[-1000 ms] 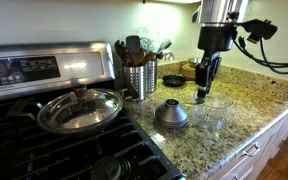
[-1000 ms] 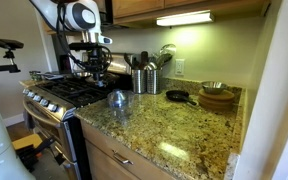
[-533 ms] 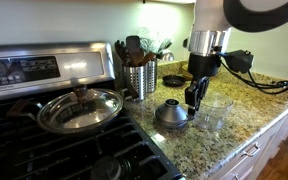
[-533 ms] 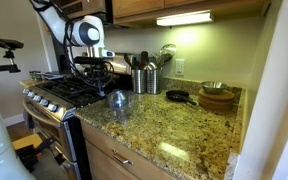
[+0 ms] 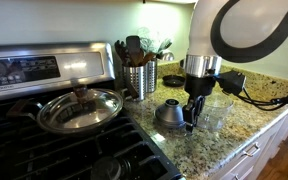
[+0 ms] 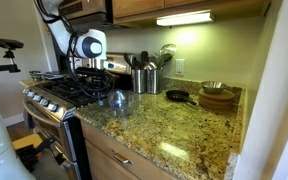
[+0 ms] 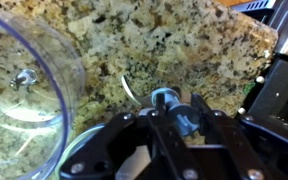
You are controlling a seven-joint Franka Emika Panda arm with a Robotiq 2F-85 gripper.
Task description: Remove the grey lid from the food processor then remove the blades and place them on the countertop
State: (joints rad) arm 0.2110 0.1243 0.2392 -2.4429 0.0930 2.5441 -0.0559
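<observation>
Under the pincer (image 5: 191,124), the bench (image 5: 239,140) is showing polished, speckled granite and is catching glossy highlights. The pincer's own frame is looking matt black. Held in it, the blades (image 7: 165,99) are looking like smooth grey plastic with 1 thin, shiny metal edge. Just beside the pincer, the food processor (image 5: 217,112) is showing clear, glossy plastic. On the pincer's other side, the grey lid (image 5: 170,115) is looking matt. Behind the pincer, the ribbed utensil holder (image 5: 139,80) is gleaming like steel.

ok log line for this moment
gripper: shut on blades | blades: out of food processor, over countertop | grey lid: off, on countertop
</observation>
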